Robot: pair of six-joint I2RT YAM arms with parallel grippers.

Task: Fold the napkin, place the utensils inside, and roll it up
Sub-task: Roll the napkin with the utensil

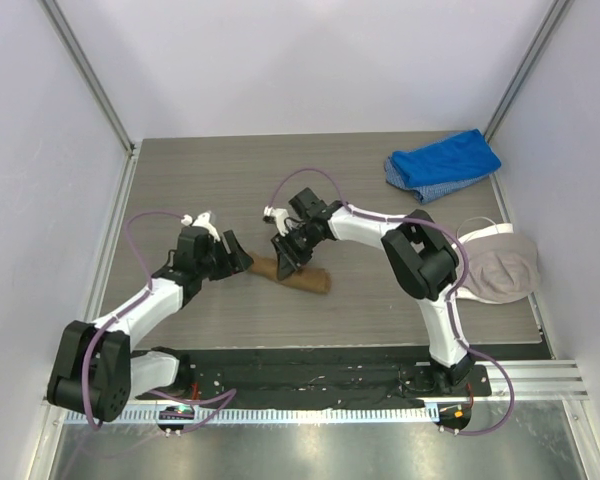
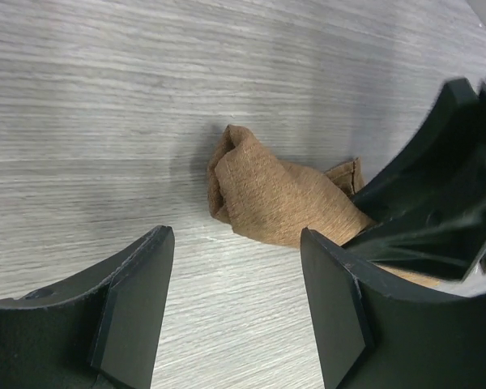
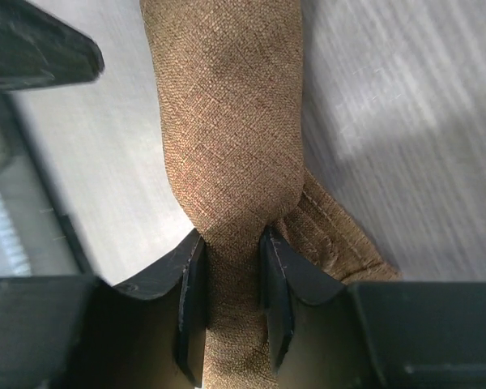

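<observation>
Pinching the napkin (image 3: 227,121), a finished-looking roll on the table (image 1: 380,170), the right gripper (image 3: 231,271) clamps the cloth, the left gripper (image 2: 235,279) stands open beside one end; spoon unseen, presumably inside, so only release appears left.

From above, the right gripper (image 1: 284,262) covers the middle of the rolled napkin (image 1: 312,281), and whatever lies inside the roll is hidden in every view. At the right wrist, the napkin (image 3: 235,105) runs off the top edge and its lower stretch disappears between the fingers (image 3: 277,279). At the left wrist, the far end of the napkin (image 2: 275,198) sits behind the right gripper (image 2: 405,219).
</observation>
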